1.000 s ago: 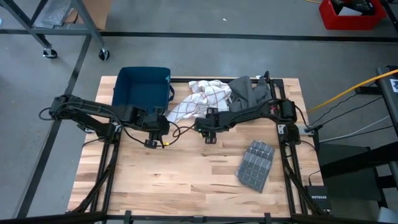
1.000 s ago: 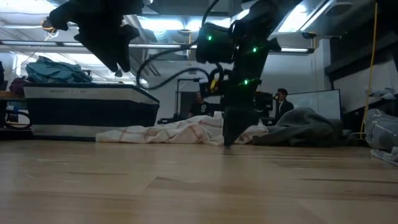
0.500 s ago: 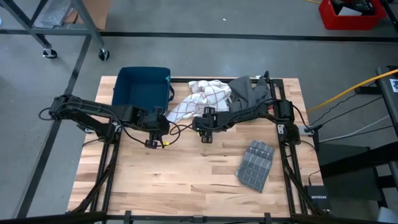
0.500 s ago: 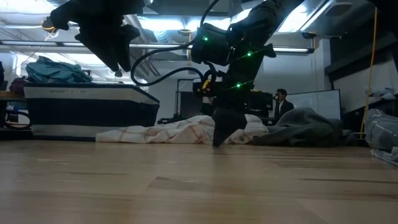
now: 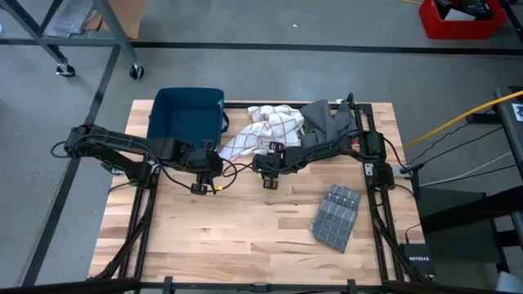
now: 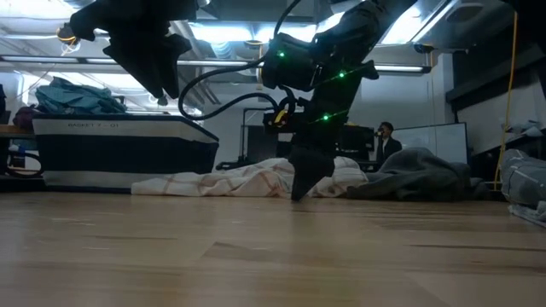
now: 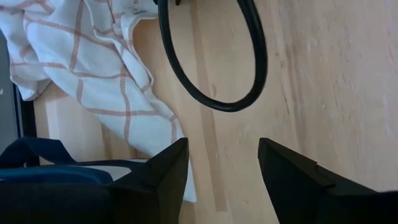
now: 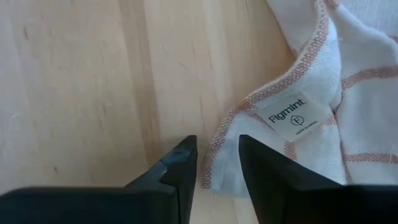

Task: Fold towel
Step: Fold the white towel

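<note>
The white towel [image 5: 265, 131] with orange checks lies crumpled at the table's far middle; it also shows in the low view [image 6: 239, 181]. Its hemmed corner with a sewn label [image 8: 289, 115] rests on the wood. My right gripper [image 8: 217, 180] is down at the towel's near edge [image 5: 268, 181], fingers close together on either side of that corner. My left gripper [image 5: 204, 186] hangs open above the bare table left of the towel, whose edge [image 7: 93, 74] shows past its fingers. My right gripper comes down slanting from the table's right, its fingers astride the towel's hemmed corner [image 8: 214, 165]. The corner fills most of the narrow gap and lies flat on the table. One finger [image 8: 261, 168] is against the cloth; whether the other touches, I cannot tell.
A dark blue bin [image 5: 188, 118] stands at the far left. A grey cloth [image 5: 331, 122] is heaped right of the towel. A folded grey towel [image 5: 335, 216] lies near the right edge. A black cable [image 7: 211, 99] loops over the wood between the arms.
My right gripper has edged a little toward the table's left along the towel's near edge and rolled slightly, staying low at the table. The towel has kept its place.
</note>
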Available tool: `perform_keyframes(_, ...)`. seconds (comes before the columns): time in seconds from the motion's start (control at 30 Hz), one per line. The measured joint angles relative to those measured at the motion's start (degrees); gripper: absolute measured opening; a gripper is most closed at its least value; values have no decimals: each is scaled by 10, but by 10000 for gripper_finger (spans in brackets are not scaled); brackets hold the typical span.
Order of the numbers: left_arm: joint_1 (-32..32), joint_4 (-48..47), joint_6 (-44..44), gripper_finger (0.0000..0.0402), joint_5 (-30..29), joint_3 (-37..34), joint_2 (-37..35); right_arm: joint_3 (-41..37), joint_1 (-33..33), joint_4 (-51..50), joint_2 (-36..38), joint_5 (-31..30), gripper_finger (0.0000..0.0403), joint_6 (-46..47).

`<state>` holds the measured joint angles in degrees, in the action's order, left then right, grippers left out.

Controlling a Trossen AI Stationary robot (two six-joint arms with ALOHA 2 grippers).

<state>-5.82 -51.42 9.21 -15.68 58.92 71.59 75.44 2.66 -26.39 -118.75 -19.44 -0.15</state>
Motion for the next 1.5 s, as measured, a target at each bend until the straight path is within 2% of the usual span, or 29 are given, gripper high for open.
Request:
perform_keyframes(0.13,0,0,-2,186,0,0,0,0,0,-3,-7,0,99,-1)
perform_keyframes(0.47,0,0,-11,186,0,0,0,0,2,3,-20,-18,8,-1)
perform_keyframes(0.63,0,-2,-17,186,0,0,0,13,3,-10,-22,-36,4,28)
perform_keyframes(0.73,0,-3,-17,186,0,0,0,50,-3,-48,-25,-44,4,33)
perform_keyframes(1.0,0,-16,-18,186,0,0,0,201,-44,-285,-26,-75,2,32)
perform_keyframes(1.27,-1,-27,-35,186,0,0,0,296,-101,-449,-26,-76,1,106)
perform_keyframes(1.33,-2,-27,-35,186,0,0,0,310,-117,-468,-26,-68,1,140)
perform_keyframes(1.5,-2,-35,-45,186,0,0,0,328,-169,-472,-24,-3,0,203)
